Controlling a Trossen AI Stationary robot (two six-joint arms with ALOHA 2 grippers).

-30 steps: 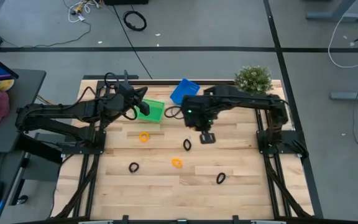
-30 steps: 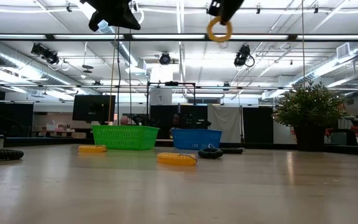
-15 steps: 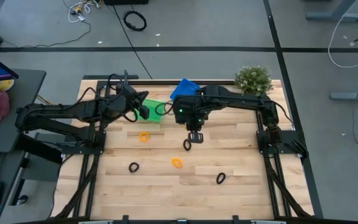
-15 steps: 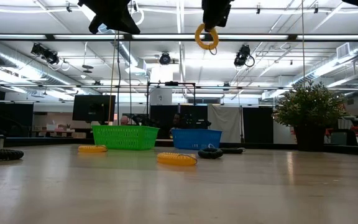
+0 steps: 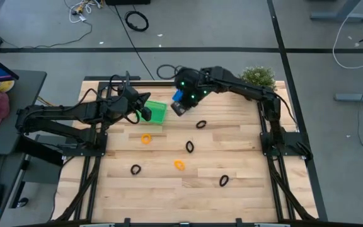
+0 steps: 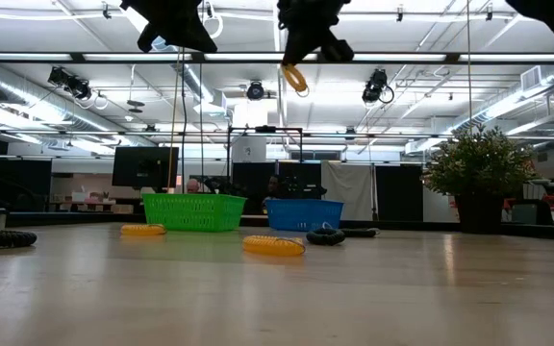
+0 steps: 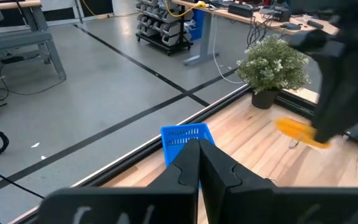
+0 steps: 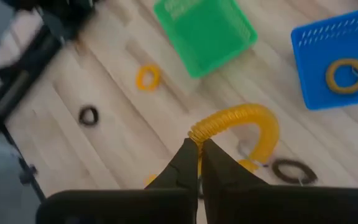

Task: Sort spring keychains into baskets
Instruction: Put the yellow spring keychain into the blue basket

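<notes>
Movement since a moment ago is all on the right side: the right gripper [image 5: 179, 108], which hung over the middle of the table, has swung back toward the far edge and now sits above the blue basket [image 8: 337, 60], its fingers pinched together on an orange keychain [image 8: 241, 124] that dangles from the tips; from table height that same ring [image 6: 293, 77] hangs high overhead, further left than it did before; the black keychain [image 5: 200, 124] that the arm had been covering now lies in plain sight on the wood. One orange ring [image 8: 346, 75] already lies inside the blue basket; the green basket [image 5: 155, 112] stands just beside it, nearer the left arm. The left gripper [image 5: 145, 112] has not budged; it hovers over the green basket with its fingers pressed together and nothing between them. On the tabletop the rest lie where they were: an orange ring [image 5: 146, 139] near the green basket, another orange one [image 5: 179, 165] toward the middle, and black rings at [image 5: 190, 147], [image 5: 135, 169] and [image 5: 224, 181]; the potted plant [image 5: 256, 79] stands at the far right corner.
</notes>
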